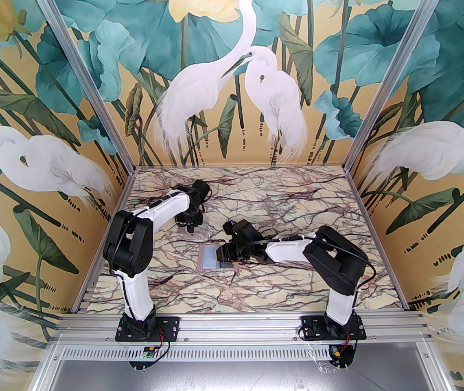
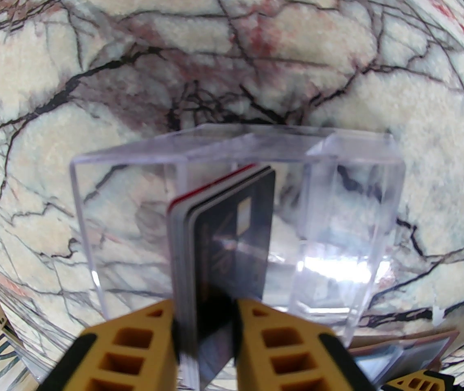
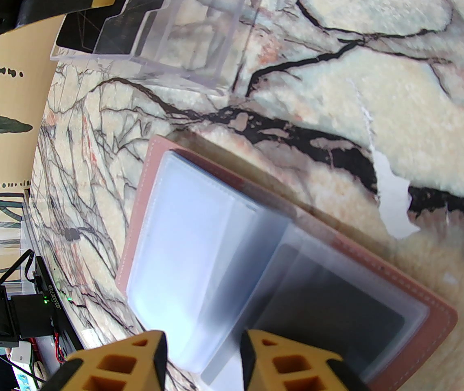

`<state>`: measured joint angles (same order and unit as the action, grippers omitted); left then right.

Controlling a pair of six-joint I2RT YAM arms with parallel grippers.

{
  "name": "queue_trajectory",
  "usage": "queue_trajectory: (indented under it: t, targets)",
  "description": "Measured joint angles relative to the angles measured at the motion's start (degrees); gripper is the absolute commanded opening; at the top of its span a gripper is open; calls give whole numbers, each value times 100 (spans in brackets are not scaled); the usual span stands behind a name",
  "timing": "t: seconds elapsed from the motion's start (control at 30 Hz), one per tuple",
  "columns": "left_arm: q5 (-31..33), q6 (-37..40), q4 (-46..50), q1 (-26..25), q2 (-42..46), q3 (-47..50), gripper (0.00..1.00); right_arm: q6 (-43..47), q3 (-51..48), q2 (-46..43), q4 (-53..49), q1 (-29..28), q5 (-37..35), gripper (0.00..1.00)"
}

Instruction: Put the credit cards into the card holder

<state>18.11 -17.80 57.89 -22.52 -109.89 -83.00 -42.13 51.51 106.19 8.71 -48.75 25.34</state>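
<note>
Obs: left gripper (image 2: 203,320) narrow, straddling upright credit cards (image 2: 232,226) in clear box (image 2: 338,202); clamped or not, cannot tell. Open card holder (image 3: 144,194) lies rightward and nearer; right gripper (image 3: 203,352) part-open over its sleeves (image 3: 183,234).

The veined marble table (image 1: 297,202) carries a clear box (image 2: 126,218) and, near it, an open pink card holder (image 3: 144,185) lying flat.
</note>
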Motion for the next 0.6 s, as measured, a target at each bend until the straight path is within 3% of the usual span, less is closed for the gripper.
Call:
queue_trajectory:
  t: [0.5, 0.6]
  targets:
    - [87, 4, 138, 0, 278, -85, 28, 0, 4, 0, -9, 0, 0, 38]
    - [85, 20, 153, 0, 284, -85, 43, 0, 9, 0, -15, 0, 0, 38]
